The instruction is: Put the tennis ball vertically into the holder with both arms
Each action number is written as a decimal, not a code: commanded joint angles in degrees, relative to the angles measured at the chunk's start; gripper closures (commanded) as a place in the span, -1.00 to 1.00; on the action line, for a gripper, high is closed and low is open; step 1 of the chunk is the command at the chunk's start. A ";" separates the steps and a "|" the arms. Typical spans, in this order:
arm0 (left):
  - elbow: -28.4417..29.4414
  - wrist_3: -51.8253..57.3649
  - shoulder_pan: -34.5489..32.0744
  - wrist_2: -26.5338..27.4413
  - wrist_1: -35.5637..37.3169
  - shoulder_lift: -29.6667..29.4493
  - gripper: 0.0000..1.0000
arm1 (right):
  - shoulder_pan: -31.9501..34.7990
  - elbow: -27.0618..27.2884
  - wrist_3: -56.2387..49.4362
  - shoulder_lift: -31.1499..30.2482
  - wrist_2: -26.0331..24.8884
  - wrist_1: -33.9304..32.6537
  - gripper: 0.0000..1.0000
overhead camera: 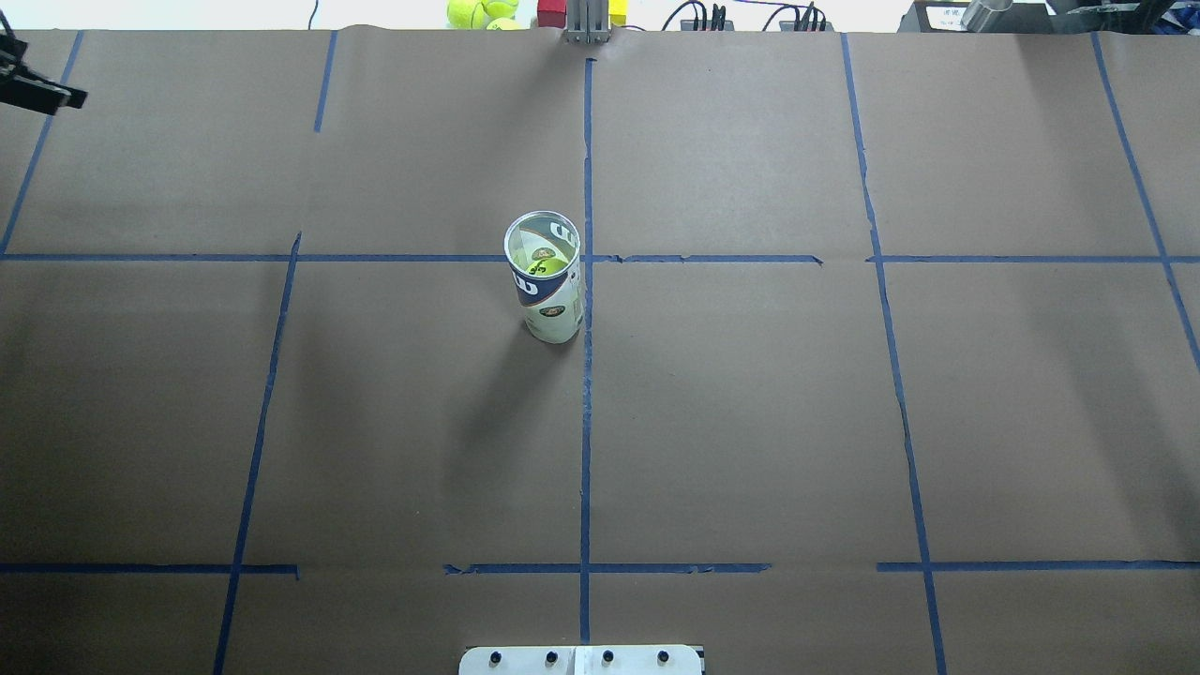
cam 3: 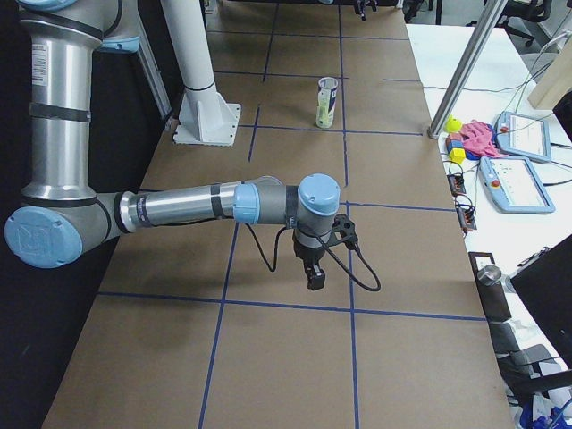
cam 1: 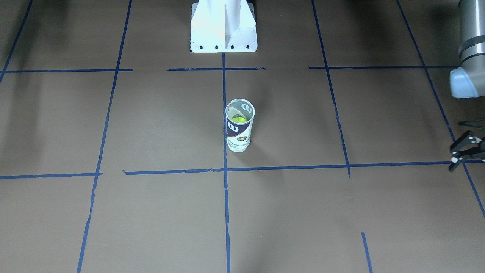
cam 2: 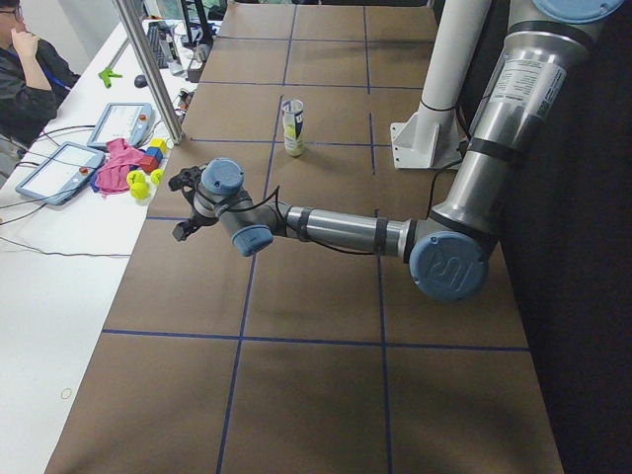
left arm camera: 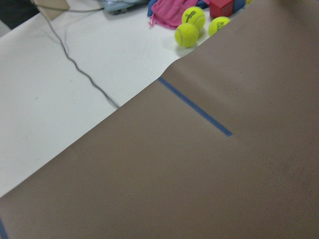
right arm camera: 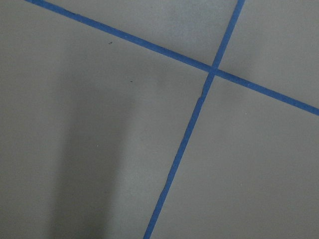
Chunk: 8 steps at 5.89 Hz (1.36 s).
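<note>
The holder [cam 1: 239, 132], a clear Wilson can with a navy-and-white label, stands upright and open-topped near the middle of the table; it also shows in the overhead view [overhead camera: 547, 300]. A yellow-green tennis ball [cam 1: 239, 120] sits inside it [overhead camera: 549, 267]. My left gripper [cam 1: 453, 158] is open and empty, well above the table far to my left of the can, and shows at the overhead view's top left [overhead camera: 42, 89]. My right gripper [cam 3: 313, 271] hangs over the table far to my right. It shows only in the right side view, and it is open and empty.
The white pedestal base [cam 1: 223, 34] stands behind the can on the robot's side. Loose tennis balls [left arm camera: 187, 35], coloured blocks and a pink cloth [cam 2: 117, 163] lie on the white side table past the far edge. A metal post [cam 2: 148, 79] stands there, and a person [cam 2: 25, 74] sits beside it.
</note>
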 commanded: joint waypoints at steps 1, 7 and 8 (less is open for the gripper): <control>-0.72 12.16 -3.11 -1.74 13.42 3.38 -1.00 | 0.02 0.01 0.31 -1.35 0.04 0.03 -1.00; -19.42 13.22 -12.88 -2.52 56.14 17.78 -1.00 | 0.02 0.18 0.49 -2.58 0.04 0.03 -1.00; -19.70 14.00 -12.88 -2.62 54.83 19.03 -1.00 | 0.02 0.18 0.66 -2.93 0.13 0.03 -1.00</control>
